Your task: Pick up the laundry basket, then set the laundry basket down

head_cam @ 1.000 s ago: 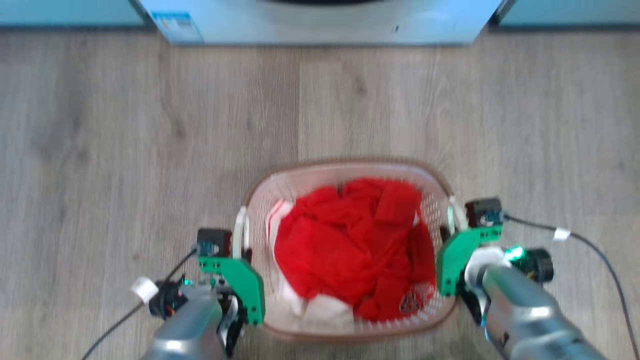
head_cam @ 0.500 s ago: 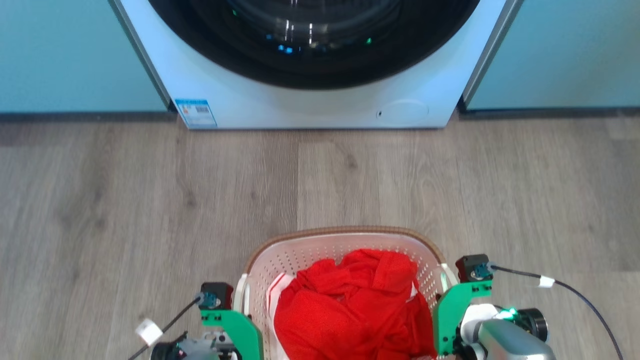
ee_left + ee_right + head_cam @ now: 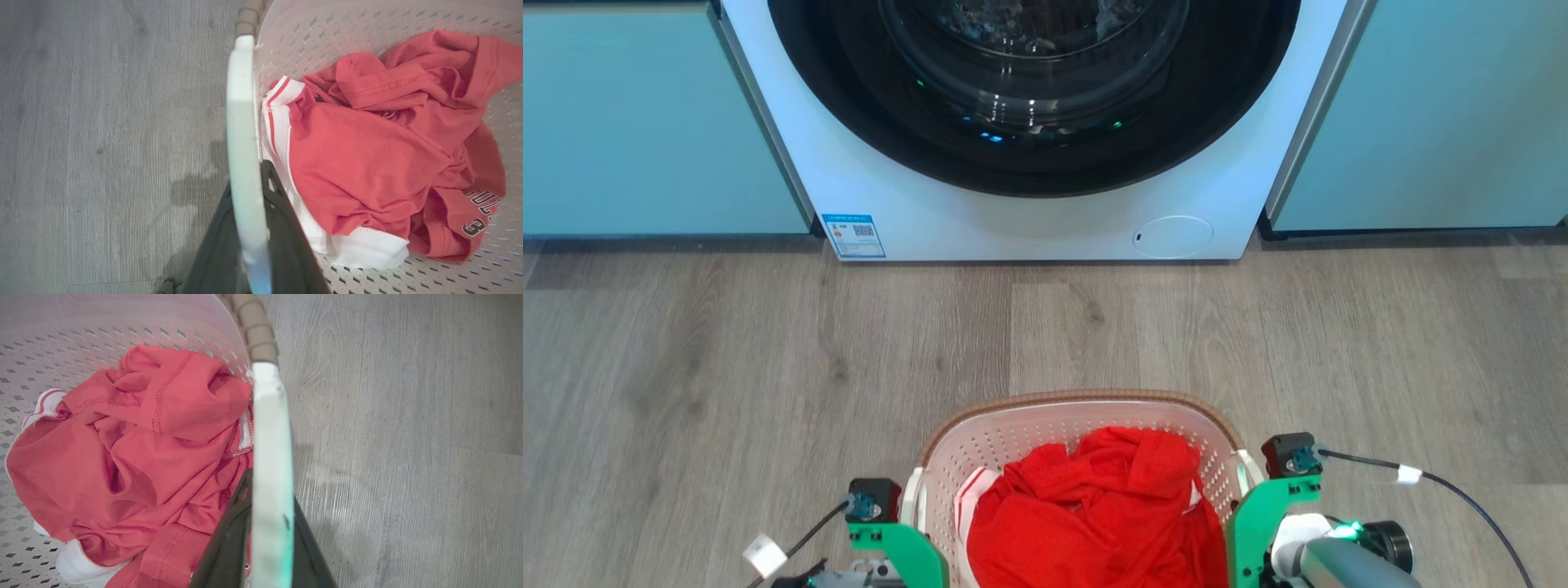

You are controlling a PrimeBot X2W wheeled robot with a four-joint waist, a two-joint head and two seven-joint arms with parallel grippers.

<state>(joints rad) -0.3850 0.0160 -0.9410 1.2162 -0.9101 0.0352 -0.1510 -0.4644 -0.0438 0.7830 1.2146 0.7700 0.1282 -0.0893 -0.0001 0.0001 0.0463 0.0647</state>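
Laundry basket (image 3: 1045,425), white perforated plastic w/ brown rim band, at bottom centre of head frame, long axis left-right, btwn left gripper (image 3: 247,183) & right gripper (image 3: 271,490), each clamped nearly shut on white side handles (image 3: 241,102), equally near.

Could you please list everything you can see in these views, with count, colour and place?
washing machine: one, white with dark round door, across the floor.
label: one, blue and white, lower left of the machine's front.
cabinets: two, teal, either side of the machine.
floor: grey-brown wood planks.
laundry basket: one, white with brown rim, nearest the robot.
red clothing: count unclear, inside the basket.
white red-striped fabric: count unclear, beside the red clothing.
left gripper: dark fingers closed on the left handle.
right gripper: dark fingers closed on the right handle.
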